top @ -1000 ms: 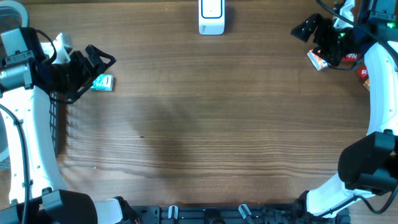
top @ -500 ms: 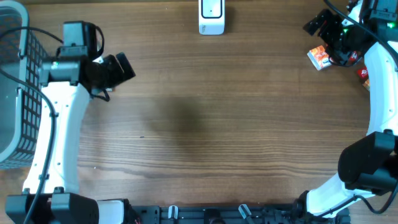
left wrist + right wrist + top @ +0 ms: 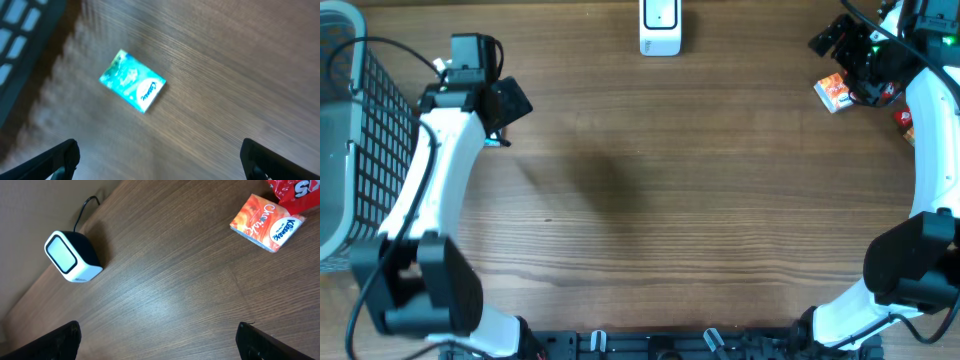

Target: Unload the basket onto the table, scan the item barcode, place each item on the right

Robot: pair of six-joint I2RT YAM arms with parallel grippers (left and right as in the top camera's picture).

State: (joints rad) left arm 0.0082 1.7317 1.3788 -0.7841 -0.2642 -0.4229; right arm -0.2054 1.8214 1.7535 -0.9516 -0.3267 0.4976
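Left gripper point(image 3: 159, 162), jaws wide and empty, hangs over the teal tissue pack point(image 3: 132, 87) lying flat near the basket point(image 3: 25, 30); its logo is too blurred to read. Right gripper point(image 3: 159, 341) equally open; orange pack point(image 3: 266, 222) ahead reads "Kleenex", scanner point(image 3: 72, 255) well apart.

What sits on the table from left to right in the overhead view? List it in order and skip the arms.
Wire basket → teal packet → white scanner → orange tissue pack → red packet.
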